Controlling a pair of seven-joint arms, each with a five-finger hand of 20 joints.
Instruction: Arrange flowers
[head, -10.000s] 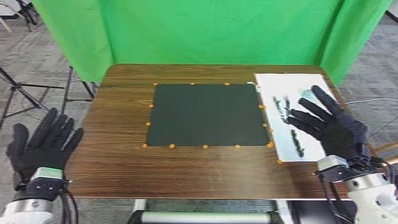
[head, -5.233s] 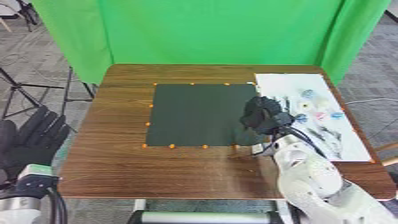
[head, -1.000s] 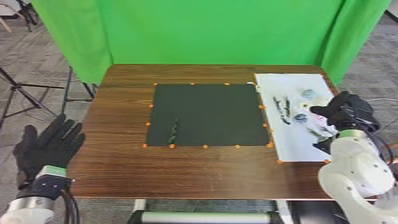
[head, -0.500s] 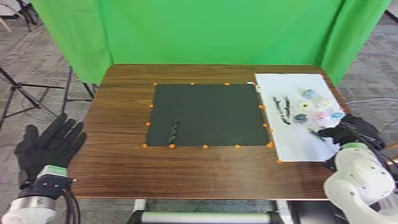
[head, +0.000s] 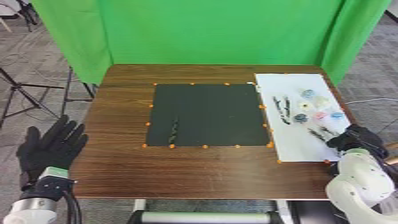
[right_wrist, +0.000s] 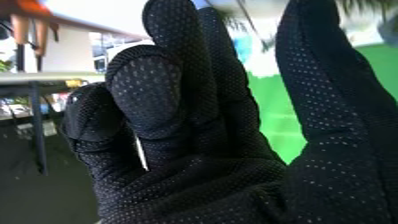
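Well, the grey-green stems (head: 317, 134) lie on the near part of the white sheet (head: 302, 150), towards its right edge, so the likely step is to take one up cleanly. The blue bloom (head: 308, 93) and the pink bloom (head: 320, 115) sit farther up the sheet; a low, short approach should spare them. At the sheet's near right edge, the right hand (head: 357, 139) is mostly closed, its thumb drawn in towards its fingers; whether a fingertip touches a stem, I can't quite tell. Best to close thumb and fingers across one stalk, gently, then lift straight up. Left of the sheet, the dark mat (head: 209, 112) carries one dark sprig (head: 174, 132); well beyond it, the left hand (head: 51, 147) rests spread, clear of the work.
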